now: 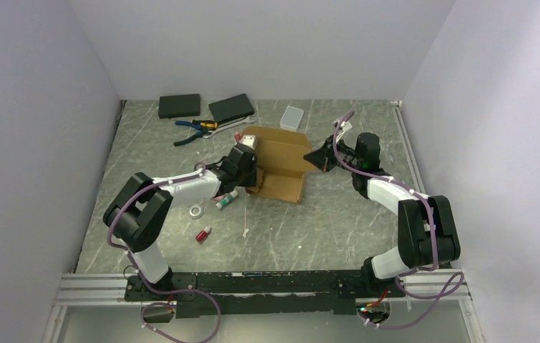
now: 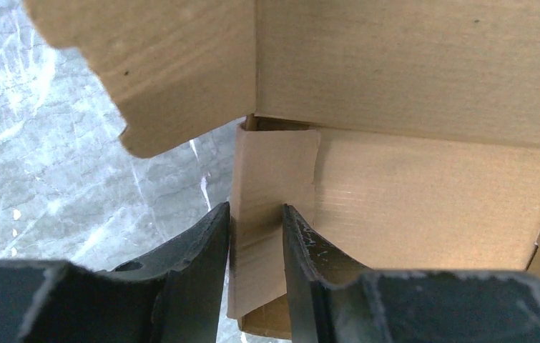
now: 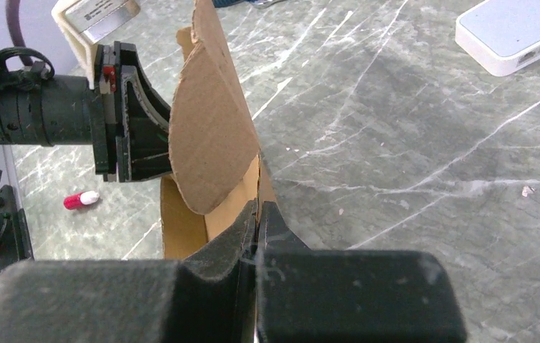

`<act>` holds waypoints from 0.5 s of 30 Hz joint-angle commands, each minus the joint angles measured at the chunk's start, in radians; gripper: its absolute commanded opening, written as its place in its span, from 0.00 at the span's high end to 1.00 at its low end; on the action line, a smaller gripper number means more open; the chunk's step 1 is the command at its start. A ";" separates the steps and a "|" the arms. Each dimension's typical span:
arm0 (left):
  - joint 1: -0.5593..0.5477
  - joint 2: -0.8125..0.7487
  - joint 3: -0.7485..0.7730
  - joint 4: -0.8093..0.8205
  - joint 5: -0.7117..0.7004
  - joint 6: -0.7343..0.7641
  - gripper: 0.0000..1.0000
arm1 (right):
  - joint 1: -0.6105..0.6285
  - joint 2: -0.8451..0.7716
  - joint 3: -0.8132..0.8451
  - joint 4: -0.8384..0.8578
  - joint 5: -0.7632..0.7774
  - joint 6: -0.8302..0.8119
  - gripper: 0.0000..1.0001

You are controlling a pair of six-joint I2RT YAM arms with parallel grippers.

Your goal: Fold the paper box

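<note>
The right fingers (image 3: pixel 249 232) pinch the paper box (image 1: pixel 279 161) by one wall, while the left fingers (image 2: pixel 217 239), partly spread, have its flap (image 2: pixel 274 171) straight ahead between their tips.

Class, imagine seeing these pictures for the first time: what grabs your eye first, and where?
The half-folded brown paper box stands mid-table, walls up. The right tool is shut on its right wall; the left tool, jaws apart, meets a tab at its left end. Black boxes lie at the back.
</note>
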 commanded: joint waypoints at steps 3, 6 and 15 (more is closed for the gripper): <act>0.024 0.014 0.023 -0.010 0.050 -0.022 0.62 | 0.003 -0.040 -0.017 0.100 -0.052 -0.029 1.00; 0.037 0.027 0.014 -0.004 0.078 -0.033 0.62 | 0.004 -0.042 -0.022 0.110 -0.060 -0.033 1.00; 0.072 0.048 -0.011 0.058 0.183 -0.041 0.67 | 0.003 -0.040 -0.025 0.118 -0.065 -0.030 1.00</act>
